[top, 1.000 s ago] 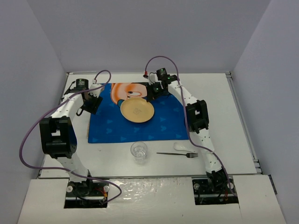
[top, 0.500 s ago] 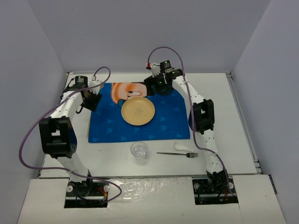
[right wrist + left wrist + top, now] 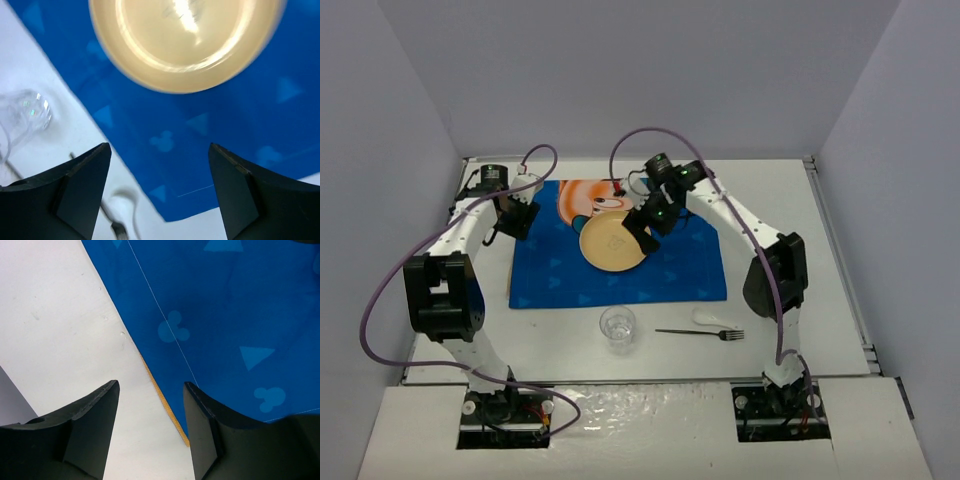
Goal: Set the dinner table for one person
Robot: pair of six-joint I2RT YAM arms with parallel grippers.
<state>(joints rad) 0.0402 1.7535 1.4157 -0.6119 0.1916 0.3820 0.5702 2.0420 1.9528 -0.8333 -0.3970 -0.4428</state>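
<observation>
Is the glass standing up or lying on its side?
Standing up. From above, the glass shows its round rim facing up. It sits on the table, just off the mat.

- Plain matte white worktop (image 3: pixel 820 260).
- Deep blue placemat (image 3: pixel 670 270), dotted with paler blue mouse heads and triangles; cartoon face in orange and tan at the far edge; thin orange trim along the left side.
- Pale cream-yellow plate (image 3: pixel 608 245).
- Clear glass (image 3: pixel 618 325).
- White spoon (image 3: pixel 708 316), dark fork (image 3: pixel 695 330).
- White arms (image 3: pixel 455 235) with black joints; purple cables (image 3: pixel 365 320).
- Dark grey left pincer (image 3: pixel 150 385) and right pincer (image 3: pixel 158 147).
</observation>
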